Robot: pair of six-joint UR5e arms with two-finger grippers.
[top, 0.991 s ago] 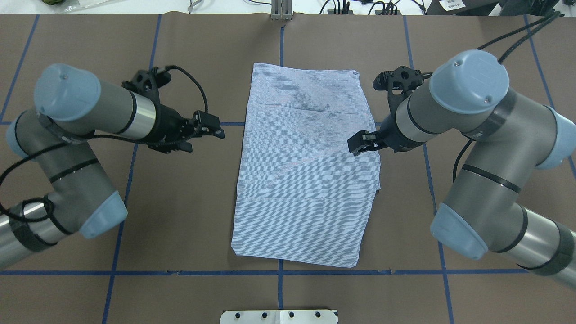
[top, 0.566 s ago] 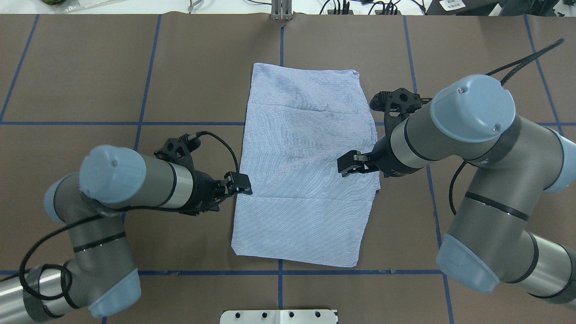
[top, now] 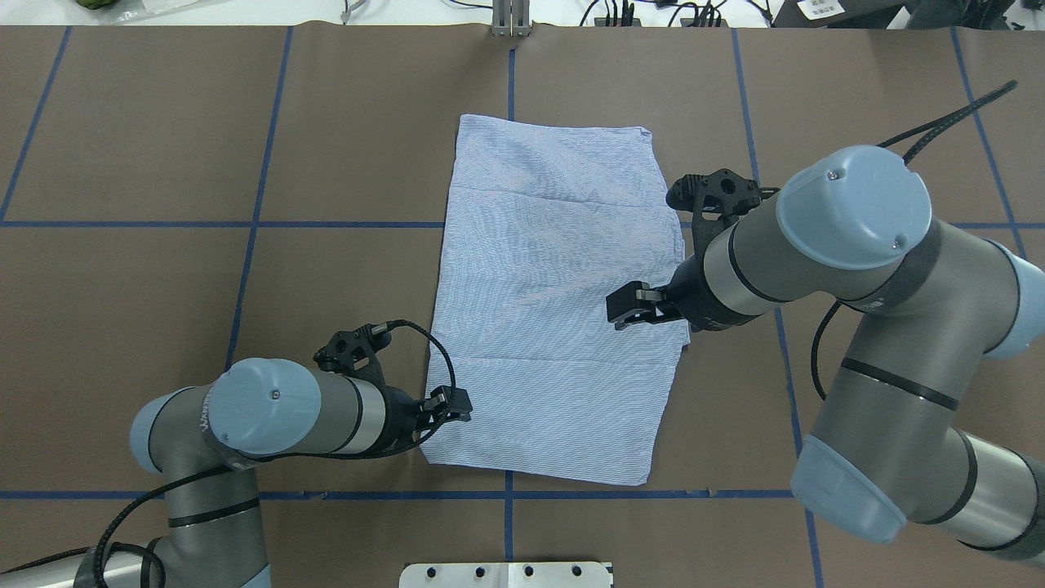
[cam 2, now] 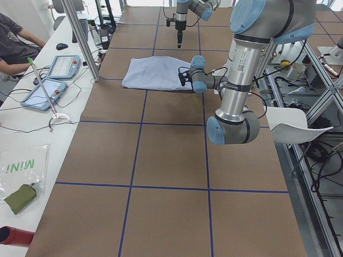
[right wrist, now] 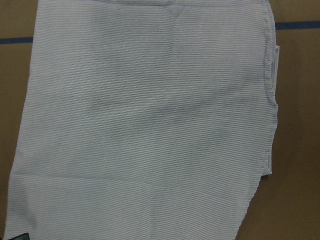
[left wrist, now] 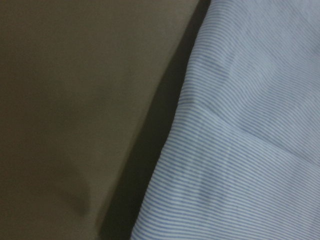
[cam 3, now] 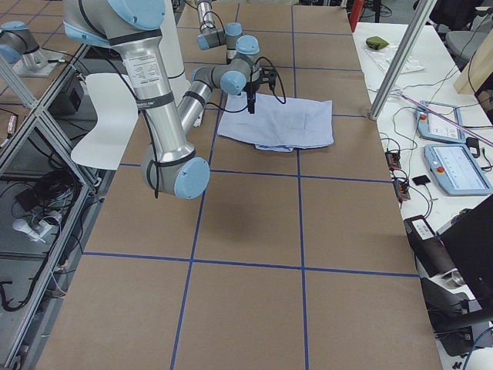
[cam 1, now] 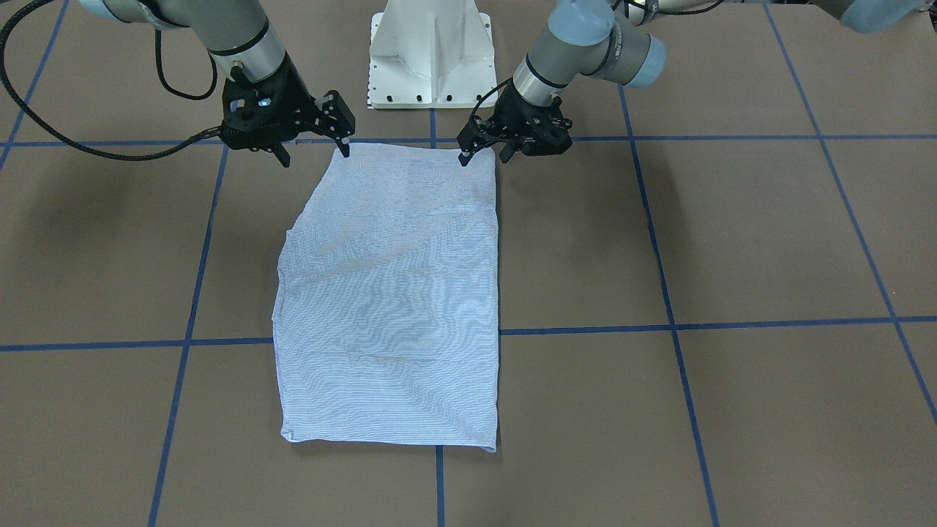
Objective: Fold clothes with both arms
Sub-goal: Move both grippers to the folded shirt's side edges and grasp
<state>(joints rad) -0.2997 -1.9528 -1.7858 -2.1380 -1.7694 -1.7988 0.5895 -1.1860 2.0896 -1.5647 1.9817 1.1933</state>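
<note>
shirt [top: 547, 310] flat at table [top: 163, 163] centre, already narrow rectangle, sleeves out of sight. side folds look done; end-to-end fold left, i reckon. left gripper [top: 457, 404] low at shirt's near left corner, jaws apart, nothing held. right gripper [top: 622, 310] above shirt's right side, jaws apart, empty. no hem lifted yet.
</note>
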